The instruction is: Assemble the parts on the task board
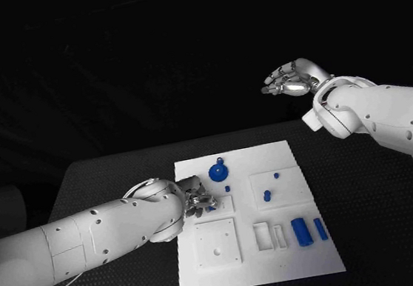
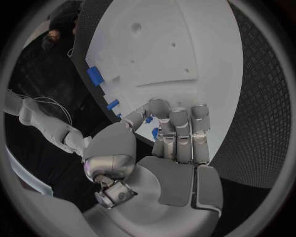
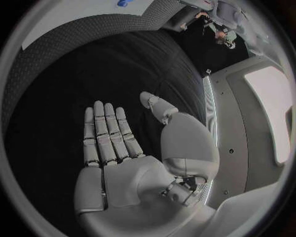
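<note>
Right hand (image 3: 132,163) flat, empty, beyond black table (image 3: 55,59); perhaps a blue part (image 3: 125,3).

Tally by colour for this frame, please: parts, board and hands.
Blue parts: 7, one of them at the left hand's fingertips
White task board: 1
Silver hands: 2, the left hand and the right hand
Total: 10

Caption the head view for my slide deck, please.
Left hand pinches a small blue part at the task board; open right hand raised behind the table.
</note>
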